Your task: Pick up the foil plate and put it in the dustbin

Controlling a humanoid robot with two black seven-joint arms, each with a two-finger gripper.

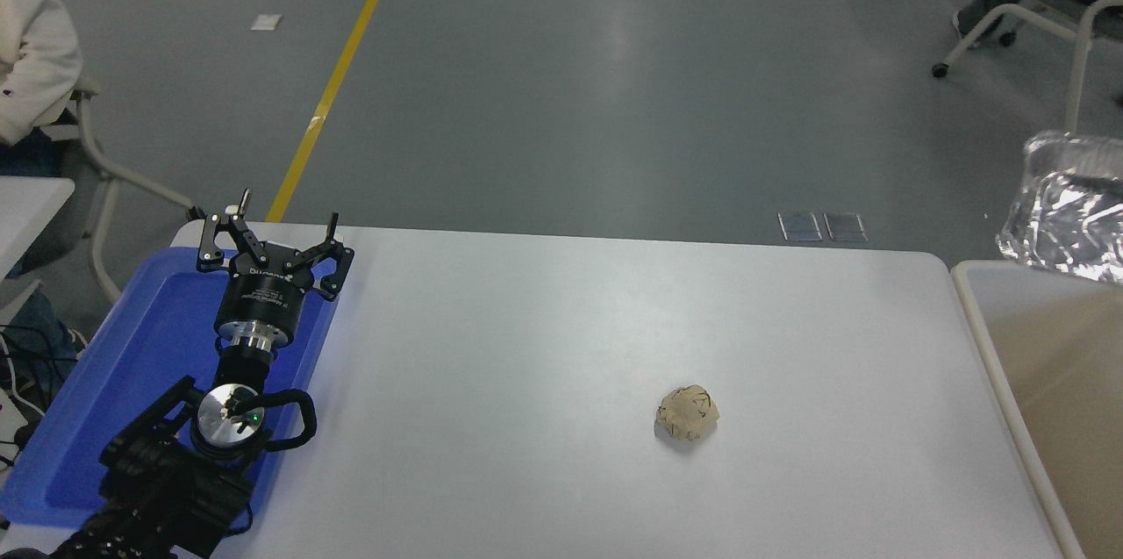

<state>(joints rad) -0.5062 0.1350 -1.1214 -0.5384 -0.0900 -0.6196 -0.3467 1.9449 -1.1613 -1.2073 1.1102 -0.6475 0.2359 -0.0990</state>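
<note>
Foil plate (1072, 221) shows blurred at the frame's right edge, cut off, apparently above the dustbin (968, 296); whatever carries it is hidden. Left gripper (270, 230), lower left, has fingers spread, empty, over the blue tray (149, 340).

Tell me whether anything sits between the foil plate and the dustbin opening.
Nothing visible does. The foil plate is in the air at the right edge, over the far end of the dustbin; what carries it is out of view.
</note>
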